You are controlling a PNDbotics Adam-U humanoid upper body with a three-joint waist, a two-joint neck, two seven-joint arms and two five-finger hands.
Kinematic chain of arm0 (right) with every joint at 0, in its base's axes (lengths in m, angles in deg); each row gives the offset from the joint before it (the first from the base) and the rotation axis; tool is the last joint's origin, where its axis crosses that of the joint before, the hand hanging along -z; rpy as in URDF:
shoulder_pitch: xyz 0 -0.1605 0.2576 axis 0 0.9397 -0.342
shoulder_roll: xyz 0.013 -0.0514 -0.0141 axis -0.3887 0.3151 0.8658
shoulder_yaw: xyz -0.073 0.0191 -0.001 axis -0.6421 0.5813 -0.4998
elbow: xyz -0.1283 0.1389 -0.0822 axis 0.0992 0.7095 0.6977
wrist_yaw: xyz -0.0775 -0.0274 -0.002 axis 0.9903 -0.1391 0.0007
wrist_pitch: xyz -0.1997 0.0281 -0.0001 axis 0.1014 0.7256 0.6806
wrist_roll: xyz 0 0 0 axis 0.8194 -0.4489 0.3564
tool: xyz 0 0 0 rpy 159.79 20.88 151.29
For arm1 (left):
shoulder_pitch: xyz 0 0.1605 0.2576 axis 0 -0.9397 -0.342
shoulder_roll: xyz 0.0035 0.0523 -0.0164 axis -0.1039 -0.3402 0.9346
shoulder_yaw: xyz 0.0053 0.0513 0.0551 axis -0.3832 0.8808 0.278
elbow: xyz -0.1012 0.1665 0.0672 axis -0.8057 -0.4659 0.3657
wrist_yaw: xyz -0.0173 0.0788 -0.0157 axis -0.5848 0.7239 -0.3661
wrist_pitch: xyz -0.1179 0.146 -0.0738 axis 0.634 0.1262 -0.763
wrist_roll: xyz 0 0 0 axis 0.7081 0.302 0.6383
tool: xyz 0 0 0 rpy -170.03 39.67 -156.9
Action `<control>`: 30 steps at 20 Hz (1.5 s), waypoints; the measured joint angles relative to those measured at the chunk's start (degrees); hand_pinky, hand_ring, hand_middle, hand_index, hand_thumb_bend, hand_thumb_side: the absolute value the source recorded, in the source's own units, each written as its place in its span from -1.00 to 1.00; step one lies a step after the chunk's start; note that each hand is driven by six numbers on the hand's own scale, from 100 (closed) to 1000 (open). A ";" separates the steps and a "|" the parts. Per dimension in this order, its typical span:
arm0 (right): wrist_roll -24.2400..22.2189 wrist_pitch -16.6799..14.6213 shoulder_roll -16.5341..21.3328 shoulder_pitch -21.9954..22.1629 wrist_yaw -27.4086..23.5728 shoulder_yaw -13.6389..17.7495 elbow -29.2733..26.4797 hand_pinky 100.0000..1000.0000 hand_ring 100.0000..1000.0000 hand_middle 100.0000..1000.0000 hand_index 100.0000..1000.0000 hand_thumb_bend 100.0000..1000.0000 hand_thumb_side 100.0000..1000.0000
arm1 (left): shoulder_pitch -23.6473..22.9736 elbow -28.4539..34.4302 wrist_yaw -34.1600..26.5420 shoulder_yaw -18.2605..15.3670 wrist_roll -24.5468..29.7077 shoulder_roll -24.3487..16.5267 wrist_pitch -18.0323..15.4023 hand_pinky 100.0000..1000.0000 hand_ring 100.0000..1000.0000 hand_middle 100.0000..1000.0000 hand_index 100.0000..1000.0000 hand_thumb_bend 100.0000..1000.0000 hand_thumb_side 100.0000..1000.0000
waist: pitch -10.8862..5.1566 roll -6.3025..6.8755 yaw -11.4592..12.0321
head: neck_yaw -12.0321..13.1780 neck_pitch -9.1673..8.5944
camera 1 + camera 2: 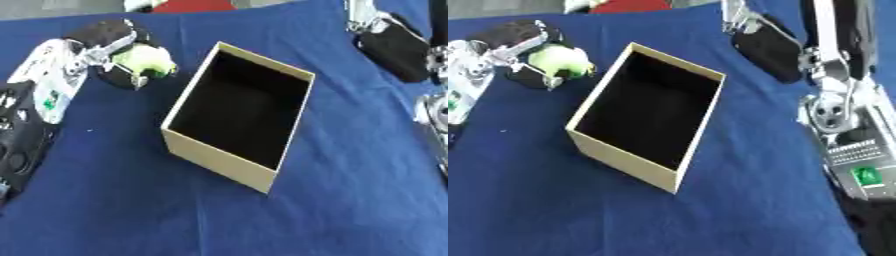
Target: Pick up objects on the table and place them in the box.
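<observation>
- Left hand [122, 55]: fingers curled round a yellow-green object [144, 60], above the blue desk [131, 210]
- Box [219, 162]: open, just right of that hand
- Right hand [767, 45]: right of the box; fingers open

Your inventory: one open cardboard box [229, 166], tan outside, dark inside. One yellow-green round object [147, 59]. One blue cloth [131, 210] covering the counter. Two robot hands: the left robot hand [109, 37], the right robot hand [767, 45].
</observation>
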 measured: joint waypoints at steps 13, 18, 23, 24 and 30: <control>0.08 0.08 -0.08 0.32 -0.04 -0.14 0.00 0.76 0.46 0.46 0.75 -1.00 0.01 | 0.33 0.77 3.74 -0.01 -7.24 0.00 -1.31 -0.54 -0.16 -0.25 -0.01 -1.00 -0.97 | -0.01 -0.03 0.01 | -0.03 -0.23; 0.07 0.07 -0.17 0.35 -0.04 -0.14 0.00 0.76 0.46 0.46 0.75 -1.00 0.01 | 1.03 3.33 3.01 -0.07 -9.07 -0.12 -3.25 -0.53 -0.15 -0.24 0.01 -1.00 -0.94 | -0.35 0.04 0.09 | -0.04 -0.22; 0.03 0.04 -0.46 0.36 -0.04 -0.14 0.00 0.76 0.46 0.46 0.75 -1.00 0.01 | 1.13 6.44 1.30 -0.03 -10.10 -0.59 -4.78 -0.54 -0.16 -0.25 0.01 -1.00 -0.94 | -0.55 0.07 0.34 | -0.04 -0.22; -0.01 0.00 -0.49 0.36 -0.04 -0.14 0.00 0.76 0.46 0.46 0.75 -1.00 0.01 | 1.18 7.21 0.88 0.01 -10.16 -0.59 -4.99 -0.53 -0.16 -0.25 0.01 -1.00 -0.94 | -0.61 0.07 0.35 | -0.04 -0.22; -0.19 -0.16 -0.50 0.36 -0.03 -0.12 0.00 0.76 0.47 0.46 0.75 -1.00 0.00 | 1.62 12.67 -1.27 1.76 -10.41 -0.58 -5.64 -0.53 -0.15 -0.25 0.01 -1.00 -0.94 | -0.82 0.03 0.57 | -0.02 -0.22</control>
